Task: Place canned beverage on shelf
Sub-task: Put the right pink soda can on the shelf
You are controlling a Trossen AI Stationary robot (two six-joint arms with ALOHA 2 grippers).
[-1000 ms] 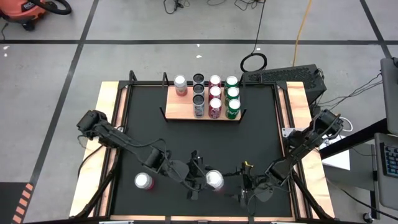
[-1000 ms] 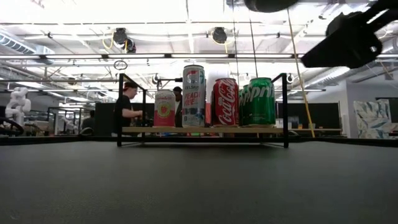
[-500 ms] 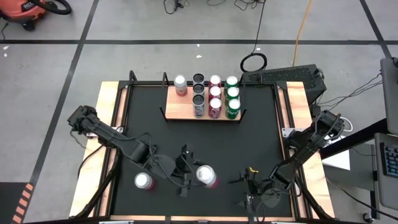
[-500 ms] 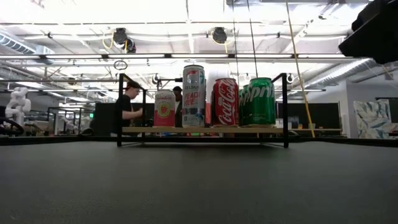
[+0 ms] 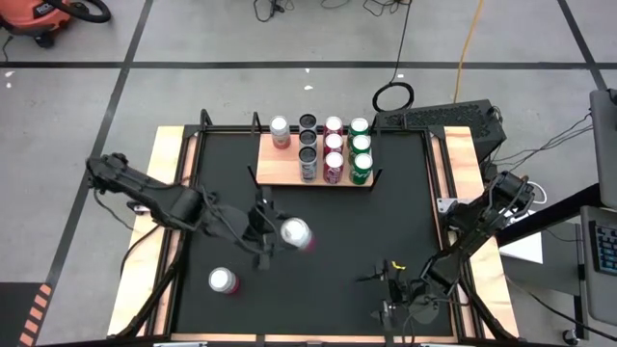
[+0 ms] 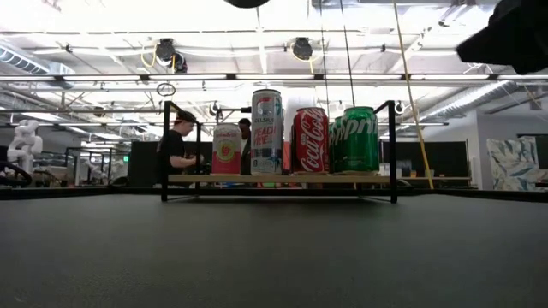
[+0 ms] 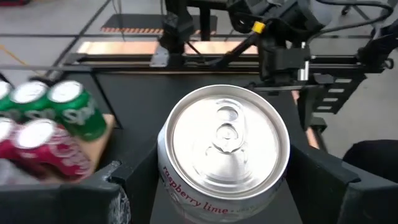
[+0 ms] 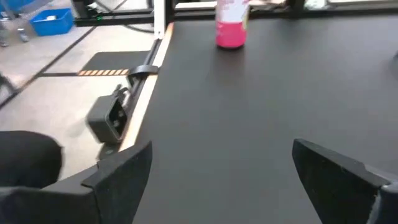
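Across the black mat (image 5: 386, 222) the shelf (image 5: 280, 173) holds most cans already; left gripper (image 5: 280, 236) carries a raspberry-lime can (image 5: 295, 233) clamped mid-table, not yet shelved; another pink can (image 5: 223, 280) waits; right gripper (image 5: 390, 289) idles, fingers spread.

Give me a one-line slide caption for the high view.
Left hand carries a can above the black mat toward the shelf; right hand waits open near the front edge.

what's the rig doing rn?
The left gripper holds a raspberry lime can upright, lifted above the black mat mid-table, short of the shelf. The shelf already carries several cans; its left column has just one can at the back. Another pink can stands on the mat near the front left. The right gripper waits open and empty near the front edge.
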